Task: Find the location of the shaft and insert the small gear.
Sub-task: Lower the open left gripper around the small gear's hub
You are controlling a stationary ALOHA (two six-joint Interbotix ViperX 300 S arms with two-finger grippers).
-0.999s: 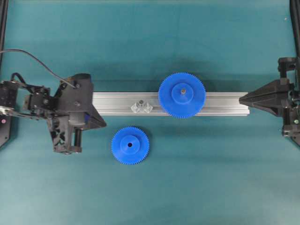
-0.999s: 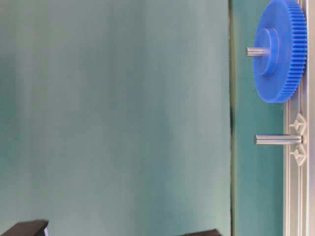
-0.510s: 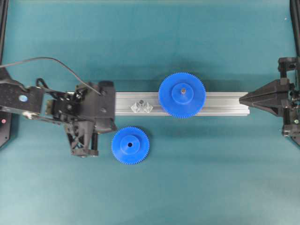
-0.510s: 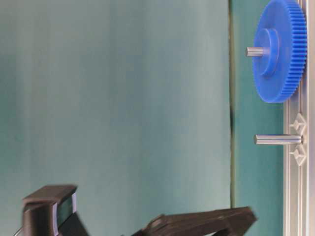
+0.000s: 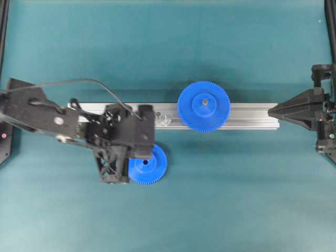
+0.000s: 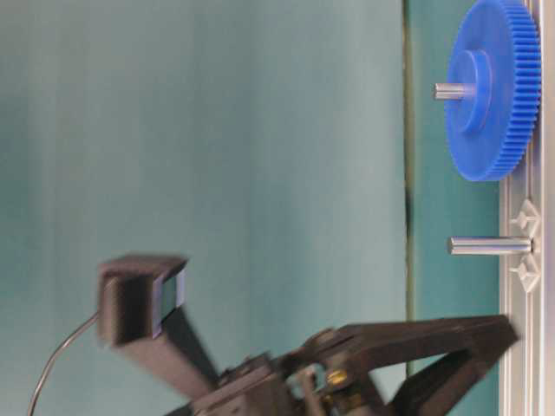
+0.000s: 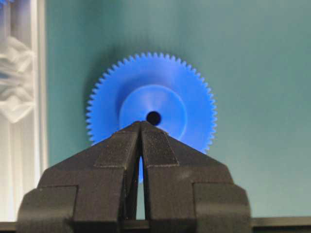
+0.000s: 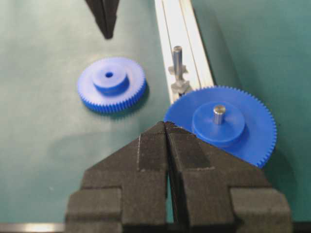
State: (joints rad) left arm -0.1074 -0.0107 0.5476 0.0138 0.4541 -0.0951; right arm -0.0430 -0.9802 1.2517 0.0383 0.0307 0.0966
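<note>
The small blue plastic toothed gear (image 5: pixel 148 164) with a raised round hub and a dark centre hole lies flat on the teal table surface (image 5: pixel 226 199), just beside the near edge of the long ribbed silver aluminium rail (image 5: pixel 247 116) and not on it. The black left gripper (image 7: pixel 141 125) has its two fingers pressed together at the tips with nothing between them; in the left wrist view the tips sit in front of the gear's hub, just below the centre hole, and whether they touch the gear cannot be told. In the overhead view the left arm's black body covers the gear's left portion and part of the rail. The thin grey metal upright shaft (image 8: pixel 178 58) stands bare on the rail, with small shiny faceted silvery pieces (image 5: pixel 164 121) flanking its base; it is near the small gear but apart from it. The larger blue toothed gear (image 5: pixel 203 106) is seated on the rail on its own grey pin, whose tip shows above the hub, beside the shaft. The black right gripper (image 8: pixel 166 127) rests at the rail's right end, its fingers likewise closed together and empty, well apart from both gears.
</note>
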